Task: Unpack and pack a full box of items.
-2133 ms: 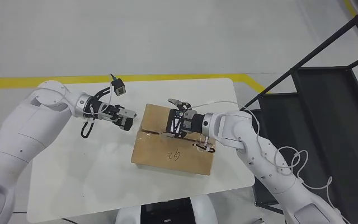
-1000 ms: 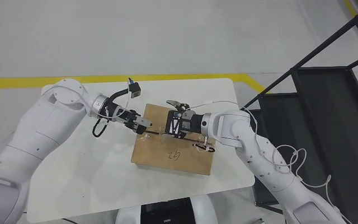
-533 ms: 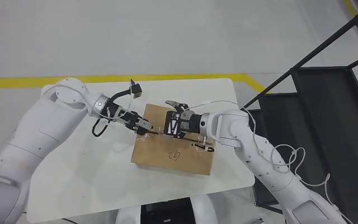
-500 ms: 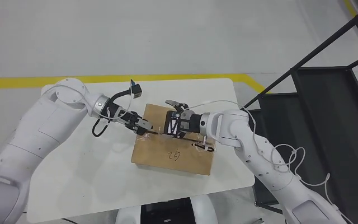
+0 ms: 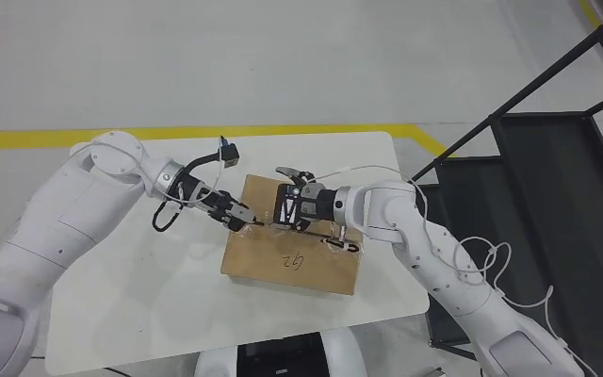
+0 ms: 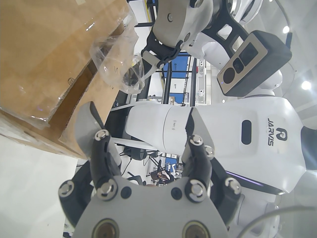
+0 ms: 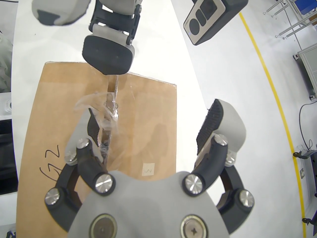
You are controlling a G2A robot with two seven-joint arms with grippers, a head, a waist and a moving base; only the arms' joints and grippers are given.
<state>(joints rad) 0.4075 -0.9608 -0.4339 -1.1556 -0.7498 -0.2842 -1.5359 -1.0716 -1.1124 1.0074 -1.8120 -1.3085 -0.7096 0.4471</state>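
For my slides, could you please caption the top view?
Left pincer and right pincer face each other at the top seam of a cardboard box.

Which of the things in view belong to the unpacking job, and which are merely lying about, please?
Job: cardboard box; loose clear tape at its seam; left hand and right hand, both open at that seam.
Just there: white table; black rack beside it; yellow floor line.
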